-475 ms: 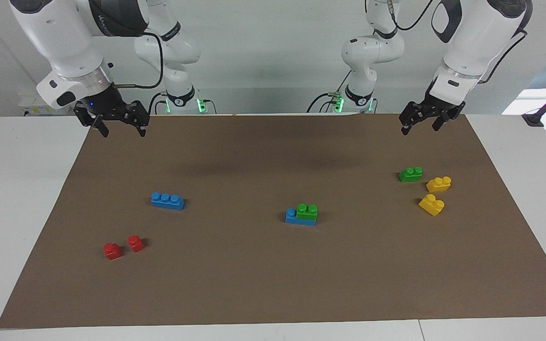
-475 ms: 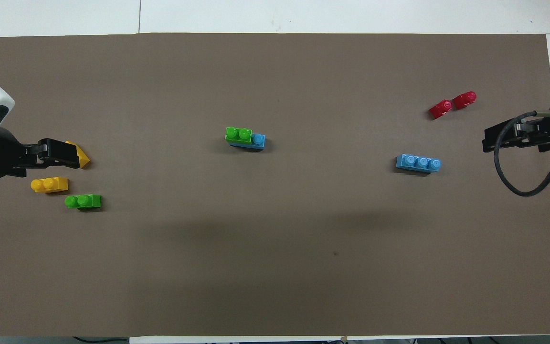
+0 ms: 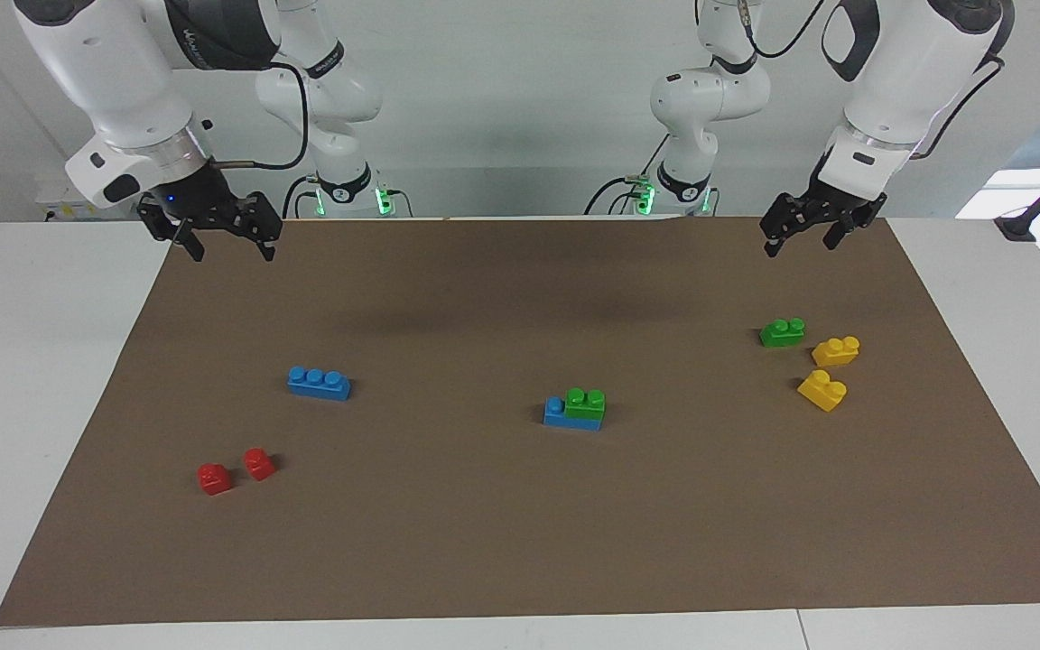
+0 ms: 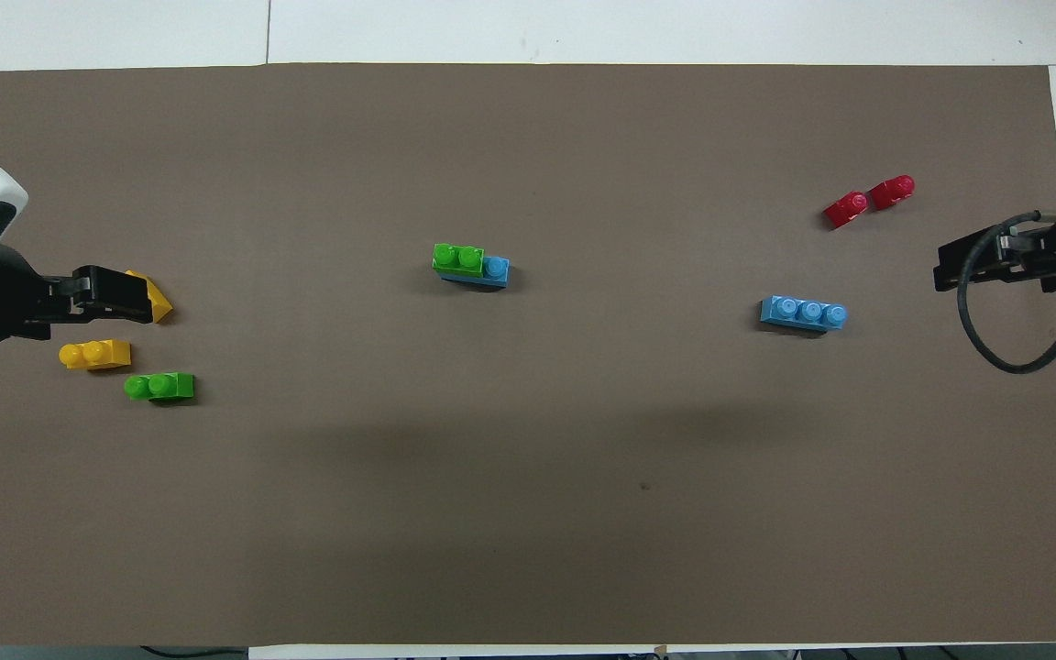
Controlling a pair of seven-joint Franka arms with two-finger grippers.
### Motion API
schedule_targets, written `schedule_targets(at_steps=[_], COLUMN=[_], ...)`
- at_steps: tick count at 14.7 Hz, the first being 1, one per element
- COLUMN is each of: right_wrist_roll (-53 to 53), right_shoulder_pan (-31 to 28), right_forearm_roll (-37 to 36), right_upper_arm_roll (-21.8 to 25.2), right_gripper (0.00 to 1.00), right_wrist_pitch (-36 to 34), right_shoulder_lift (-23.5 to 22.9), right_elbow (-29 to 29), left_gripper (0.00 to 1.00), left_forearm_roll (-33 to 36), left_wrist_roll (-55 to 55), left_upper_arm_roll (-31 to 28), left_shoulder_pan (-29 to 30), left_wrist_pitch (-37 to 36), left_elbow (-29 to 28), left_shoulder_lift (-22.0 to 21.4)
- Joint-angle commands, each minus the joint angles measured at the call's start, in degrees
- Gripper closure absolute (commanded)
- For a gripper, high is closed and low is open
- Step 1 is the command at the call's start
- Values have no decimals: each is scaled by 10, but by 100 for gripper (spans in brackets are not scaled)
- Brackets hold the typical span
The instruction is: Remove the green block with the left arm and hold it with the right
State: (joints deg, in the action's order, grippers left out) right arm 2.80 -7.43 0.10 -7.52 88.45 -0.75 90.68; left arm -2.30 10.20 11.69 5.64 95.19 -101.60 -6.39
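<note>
From across the tabletop (image 3: pixel 51 379), both arms hang raised over the robots' edge of the brown mat (image 3: pixel 520 542). The left claw (image 3: pixel 800 236) hangs with its fingers apart and holds nothing, up over the mat corner at its own end. The right claw (image 3: pixel 227 236), also spread and empty, hangs over the other corner. The green block (image 3: pixel 585 403) sits pressed onto one end of a blue three-stud brick (image 3: pixel 565 417) near the mat's middle, one blue stud left bare. A second green brick (image 3: pixel 782 332) lies loose near two yellow bricks (image 3: pixel 836 350), at the left arm's end. A lone blue brick (image 3: pixel 319 383) and two red bricks (image 3: pixel 236 471) lie toward the right arm's end.

From overhead, the left claw (image 4: pixel 111 295) covers part of one yellow brick (image 4: pixel 158 299), though the facing view shows it well above. The cable loop (image 4: pixel 1005 321) by the right claw (image 4: pixel 986 261) shows only partly here.
</note>
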Motion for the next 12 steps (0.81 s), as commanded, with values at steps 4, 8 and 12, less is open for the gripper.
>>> schedule_targets(at_steps=[4,8,12], right_wrist_roll=[-14,-17,188], right_shoulder_pan=[-28,-28,-24], right_forearm_roll=[-1,8,36], right_upper_arm_roll=[-5,-6,-6], right_gripper=[0,0,5], right_wrist_pitch=[3,5,36], right_shoulder_lift=[4,3,-6], right_elbow=[5,5,14], left_gripper=[0,0,0], left_forearm_roll=[-12,-16,-16], left_wrist_roll=[39,329,563], left_upper_arm_roll=[-3,2,2], left_shoulder_pan=[-2,-55,-120], left_wrist_pitch=[10,55,95], left_elbow=[-13,-22,-29], left_shoulder_lift=[-14,-13,-3])
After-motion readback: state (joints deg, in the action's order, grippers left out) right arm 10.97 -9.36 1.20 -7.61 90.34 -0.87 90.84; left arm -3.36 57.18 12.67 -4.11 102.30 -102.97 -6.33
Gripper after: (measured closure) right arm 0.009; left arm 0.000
